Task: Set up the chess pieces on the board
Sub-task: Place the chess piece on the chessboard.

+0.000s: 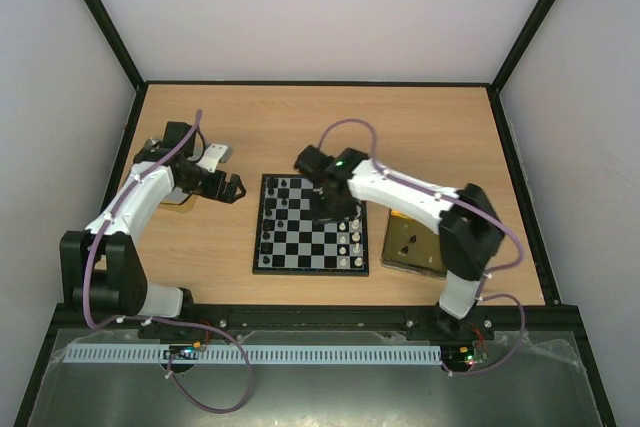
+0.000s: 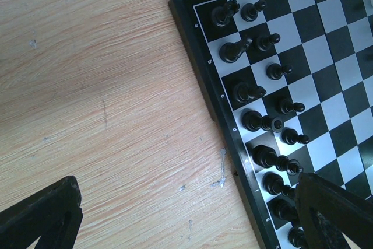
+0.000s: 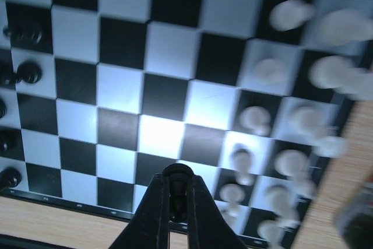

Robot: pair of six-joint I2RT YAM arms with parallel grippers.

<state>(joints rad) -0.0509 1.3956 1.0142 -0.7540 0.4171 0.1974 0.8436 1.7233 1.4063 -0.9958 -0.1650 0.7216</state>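
While the left claw (image 1: 228, 187) hung spread wide beside the black-and-grey checkered board (image 1: 312, 247), out of the way, the right claw (image 3: 178, 186) pinched a tiny black chess piece (image 3: 178, 171) above it for placing.

Matt wood-grain table (image 2: 116, 86), glossy board (image 2: 201, 56), shiny gold tin (image 1: 425, 259)

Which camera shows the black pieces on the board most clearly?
Left wrist view: the black pieces are close and sharp, each shape distinct. Top external shows them as tiny dark specks; right wrist catches only a few, blurred, at its left edge.
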